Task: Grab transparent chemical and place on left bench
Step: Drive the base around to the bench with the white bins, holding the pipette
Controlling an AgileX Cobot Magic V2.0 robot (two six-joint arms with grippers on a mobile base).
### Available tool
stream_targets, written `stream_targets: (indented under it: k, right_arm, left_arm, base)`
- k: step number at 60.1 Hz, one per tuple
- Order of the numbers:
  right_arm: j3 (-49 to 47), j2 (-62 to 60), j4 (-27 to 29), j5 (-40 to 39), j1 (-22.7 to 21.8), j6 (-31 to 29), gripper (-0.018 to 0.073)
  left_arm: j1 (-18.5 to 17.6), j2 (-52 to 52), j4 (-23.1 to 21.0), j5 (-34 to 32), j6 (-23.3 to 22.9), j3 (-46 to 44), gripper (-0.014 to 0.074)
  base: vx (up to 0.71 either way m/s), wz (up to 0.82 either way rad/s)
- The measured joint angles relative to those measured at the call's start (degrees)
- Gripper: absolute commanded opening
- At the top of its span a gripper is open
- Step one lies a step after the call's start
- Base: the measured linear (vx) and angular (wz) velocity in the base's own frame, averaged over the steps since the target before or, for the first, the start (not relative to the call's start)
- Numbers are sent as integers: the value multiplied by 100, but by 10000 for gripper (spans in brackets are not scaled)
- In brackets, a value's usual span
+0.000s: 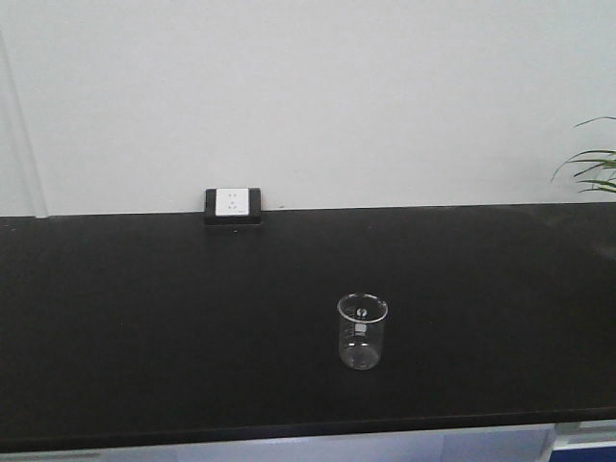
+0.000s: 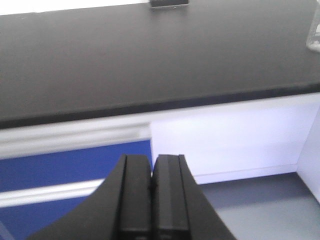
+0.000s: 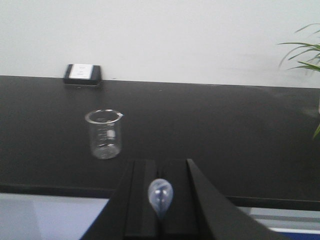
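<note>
A black worktop (image 1: 144, 318) runs along a white wall. One small clear glass beaker (image 1: 362, 332), the task's vessel, stands upright on it a little right of centre and nearer the front edge than the wall. Its mouth faces up, so its long axis is vertical. No rod shows leaning out of it.

From the right wrist camera, the beaker (image 3: 104, 134) lies ahead of the right pincer (image 3: 159, 165) and off to its left, well apart. That pincer's fingers are pressed narrow around a pale-blue bulb (image 3: 160, 196), small and translucent, possibly the end of a rod; I cannot tell for certain.

From the left wrist camera, the left pincer (image 2: 151, 159) has its fingers closed together on nothing. It sits higher than the worktop's front edge. The beaker (image 2: 315, 37) shows only as a sliver at the far right edge.

The right arm looks nearer and better aimed. A wall socket (image 1: 233, 205) sits at the back.
</note>
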Motion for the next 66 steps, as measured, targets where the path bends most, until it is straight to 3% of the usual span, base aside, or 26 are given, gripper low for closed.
stream_targets:
  k: [66]
  right_arm:
    - [0, 0, -4, 0, 0, 0, -4]
  left_arm:
    - [0, 0, 0, 0, 0, 0, -4]
  base:
    - [-35, 60]
